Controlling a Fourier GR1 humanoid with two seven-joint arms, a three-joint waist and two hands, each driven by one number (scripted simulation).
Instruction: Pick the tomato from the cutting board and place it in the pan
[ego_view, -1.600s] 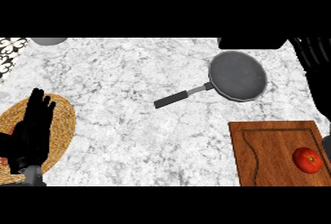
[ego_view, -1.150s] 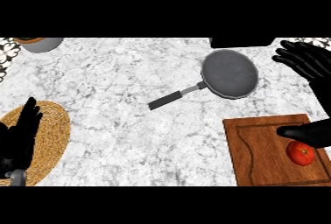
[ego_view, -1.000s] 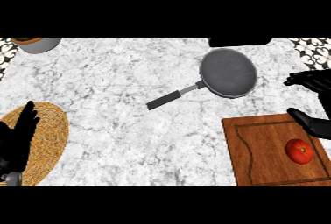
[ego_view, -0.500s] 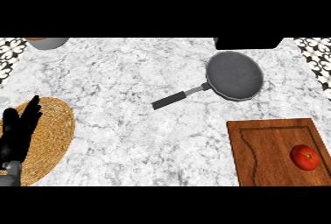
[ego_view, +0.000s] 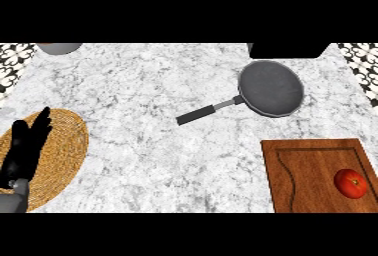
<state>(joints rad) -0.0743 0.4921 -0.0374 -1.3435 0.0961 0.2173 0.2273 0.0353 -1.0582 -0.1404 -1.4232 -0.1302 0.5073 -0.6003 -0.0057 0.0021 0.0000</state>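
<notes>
A red tomato (ego_view: 351, 183) lies on the right side of the wooden cutting board (ego_view: 306, 175) at the lower right. The dark grey pan (ego_view: 272, 88) sits empty at the upper right, its black handle (ego_view: 209, 110) pointing down-left. My left hand (ego_view: 24, 150) rests open at the far left over a woven mat, fingers up. My right hand does not show in the head view.
A round woven mat (ego_view: 55, 155) lies at the left under my left hand. A grey bowl's rim (ego_view: 59, 47) shows at the top left. A dark block (ego_view: 288, 49) sits at the top edge behind the pan. Patterned tiles flank the marble counter.
My right hand, which hovered over the board near the tomato a second ago, has withdrawn out of view. The tomato stays on the board. The left hand barely moved.
</notes>
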